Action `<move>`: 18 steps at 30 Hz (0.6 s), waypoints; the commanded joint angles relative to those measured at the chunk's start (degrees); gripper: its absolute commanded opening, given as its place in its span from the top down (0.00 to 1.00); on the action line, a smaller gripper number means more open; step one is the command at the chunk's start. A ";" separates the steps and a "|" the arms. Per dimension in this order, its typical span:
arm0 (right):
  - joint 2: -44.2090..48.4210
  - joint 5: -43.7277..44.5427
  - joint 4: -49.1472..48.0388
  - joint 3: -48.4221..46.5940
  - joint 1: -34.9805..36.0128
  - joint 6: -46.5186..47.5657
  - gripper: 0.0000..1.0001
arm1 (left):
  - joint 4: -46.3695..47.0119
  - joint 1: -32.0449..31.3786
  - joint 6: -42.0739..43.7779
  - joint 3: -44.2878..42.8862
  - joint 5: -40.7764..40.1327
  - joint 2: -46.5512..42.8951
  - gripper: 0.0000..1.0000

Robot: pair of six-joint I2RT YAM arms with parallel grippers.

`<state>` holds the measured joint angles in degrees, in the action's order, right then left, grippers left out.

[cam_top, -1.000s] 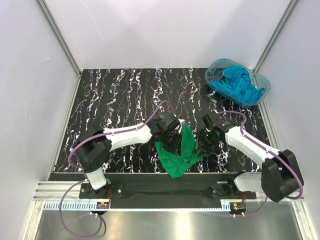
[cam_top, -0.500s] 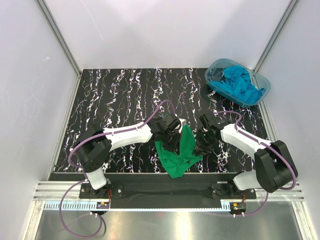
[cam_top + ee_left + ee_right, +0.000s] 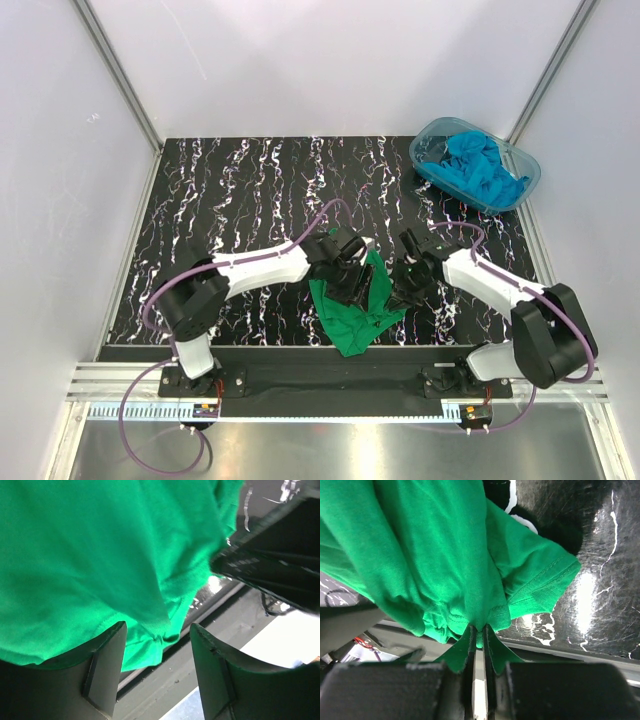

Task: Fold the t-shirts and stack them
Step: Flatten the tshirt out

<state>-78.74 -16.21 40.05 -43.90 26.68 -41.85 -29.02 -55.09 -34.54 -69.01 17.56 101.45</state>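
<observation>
Right claw clamped on green shirt edge; left claw apart, gripping nothing. Advised: pinch an opposite edge, then spread flat before folding.

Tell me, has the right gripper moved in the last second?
Yes. The right gripper shifted slightly left, away from the tub, toward the green t-shirt.

One green t-shirt is showing over one bench. One tub is holding turquoise t-shirts, too bunched to count. Two pincers are showing: left pincer, right pincer.
</observation>
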 commanded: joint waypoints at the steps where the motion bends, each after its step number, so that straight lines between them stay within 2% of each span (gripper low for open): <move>1: 2.71 -0.85 -1.03 -0.05 0.31 -0.87 1.00 | -0.16 -0.28 0.44 -3.06 -2.26 1.91 0.43; 3: 3.24 -0.58 -0.59 -0.05 0.31 -0.96 1.00 | 0.19 -0.28 1.06 -3.41 -3.06 2.79 0.46; 5: 3.68 -0.23 -0.33 -0.13 0.31 -0.96 1.00 | 0.45 -0.19 1.67 -4.02 -3.67 3.49 0.59; 7: 4.03 0.12 0.02 -0.22 0.31 -1.05 1.00 | 0.28 -0.19 2.55 -4.72 -4.29 3.58 0.73; 8: 4.21 0.56 0.72 -0.66 0.31 -0.87 1.00 | -0.60 -0.19 3.51 -5.16 -5.68 3.49 0.92; 9: 4.47 1.00 1.16 -0.92 0.31 -0.87 1.00 | -1.39 -0.19 4.04 -6.30 -6.65 2.45 1.00; 12: 5.79 5.90 5.63 -4.78 0.39 0.79 1.00 | -4.72 -0.11 7.55 -9.45 -12.18 -2.54 1.00; 14: 7.45 13.43 11.76 -12.41 0.31 3.08 1.00 | -9.90 -0.02 11.41 -13.32 -17.46 -5.98 1.00; 15: 7.98 15.92 14.15 -15.92 0.31 3.78 1.00 | -11.57 -0.02 12.91 -18.13 -19.91 -7.57 1.00; 16: 9.21 22.64 15.83 -23.61 0.39 5.70 1.00 | -14.11 -0.10 15.80 -21.13 -23.42 -11.50 1.00; 18: 10.36 28.83 19.96 -32.17 0.31 7.30 1.00 | -15.10 -0.02 18.62 -26.15 -26.08 -15.30 1.00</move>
<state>-74.00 -2.13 54.15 -62.70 26.74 -38.68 -42.02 -55.11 -23.46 -85.08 1.06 97.95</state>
